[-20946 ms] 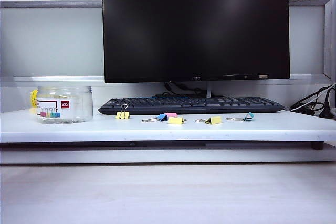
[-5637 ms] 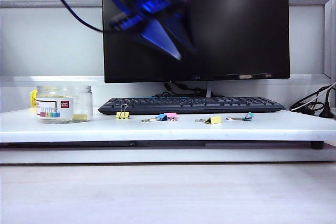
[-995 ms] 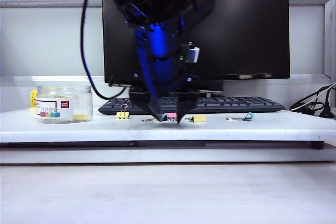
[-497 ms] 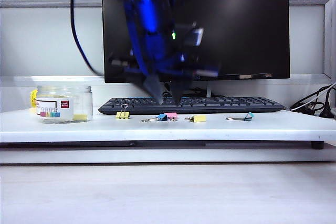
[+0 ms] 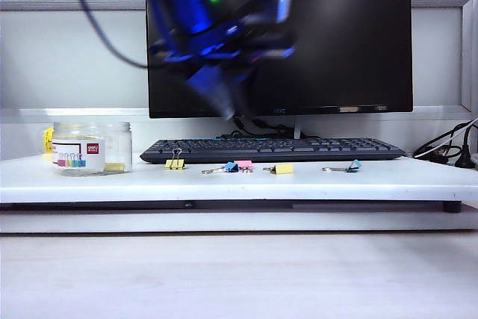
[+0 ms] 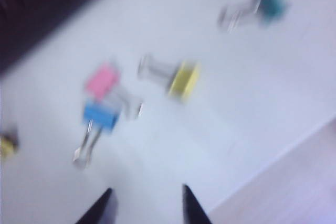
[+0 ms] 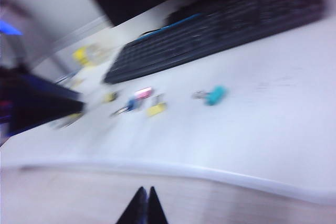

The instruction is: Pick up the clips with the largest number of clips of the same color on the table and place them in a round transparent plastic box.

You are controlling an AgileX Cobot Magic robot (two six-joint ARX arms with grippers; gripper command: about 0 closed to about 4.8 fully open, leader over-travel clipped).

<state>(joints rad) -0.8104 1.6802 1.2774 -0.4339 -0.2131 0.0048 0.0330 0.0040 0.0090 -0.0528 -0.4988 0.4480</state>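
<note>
- Yellow binder clips, small folded wedges with thin wire handles, lie on the smooth white shelf; one sits inside the squat clear plastic jar.
- Left gripper hangs high, pointed fingers slightly apart, empty.
- Right gripper: tips together.

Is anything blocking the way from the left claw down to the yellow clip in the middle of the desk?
Nothing visible blocks it. The left claw hangs empty above the desk, and the yellow clip lies in the open; the pink clip and blue clip lie together, off to one side.
</note>
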